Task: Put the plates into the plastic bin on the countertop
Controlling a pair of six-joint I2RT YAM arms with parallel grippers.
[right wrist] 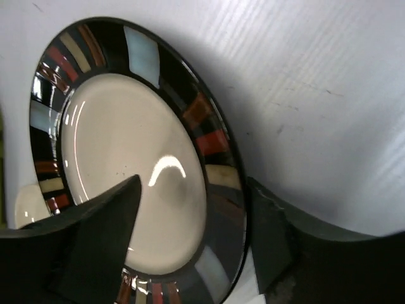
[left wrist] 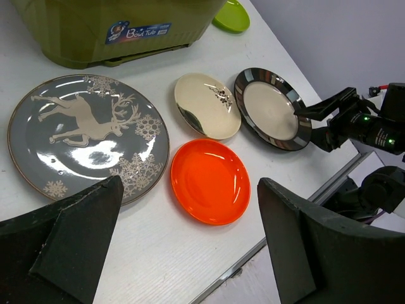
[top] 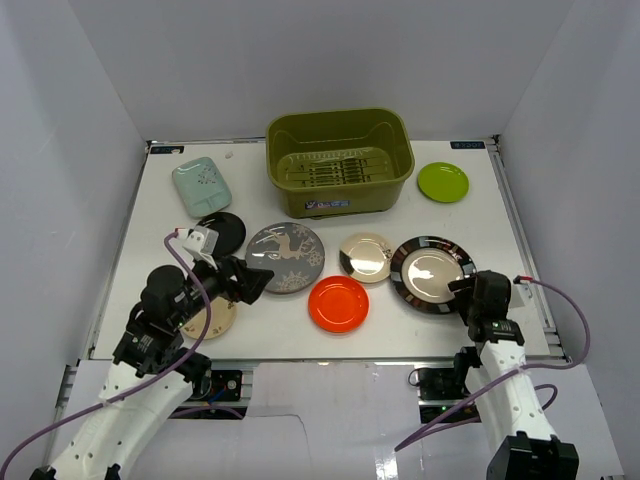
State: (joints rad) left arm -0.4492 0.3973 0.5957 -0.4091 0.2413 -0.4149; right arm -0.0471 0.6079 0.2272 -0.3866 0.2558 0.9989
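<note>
eight plates on the countertop, both claws apart

the white countertop (top: 480,230) carries everything. the olive bin (top: 290,195) sits at 12 o'clock on it, label facing the arms, its slatted floor showing. all eight plates lie flat on the countertop outside the bin.

the grey deer plate (top: 285,257) lies at 6 o'clock of the bin, near the middle. the dark-rimmed plate (top: 430,273) lies at 3 o'clock of the deer plate, toward the right edge. the orange plate (top: 338,303) lies at 5 o'clock of the deer plate, just beside it. the teal plate (top: 201,185) lies at 9 o'clock of the bin. the cream plate (top: 366,256) lies between the deer plate and the dark-rimmed plate, its edge touching or overlapping the latter. the lime plate (top: 442,181) lies at 3 o'clock of the bin. the black plate (top: 228,232) lies at 6 o'clock of the teal plate. the beige plate (top: 212,318) lies at 7 o'clock of the deer plate, partly under the left arm.

the left claw (left wrist: 190,253) hangs with jaws wide apart high up by the left edge of the deer plate. the right claw (right wrist: 196,234) is low at the dark-rimmed plate's 5 o'clock rim, jaws apart, one finger over the plate, the other outside the rim.
</note>
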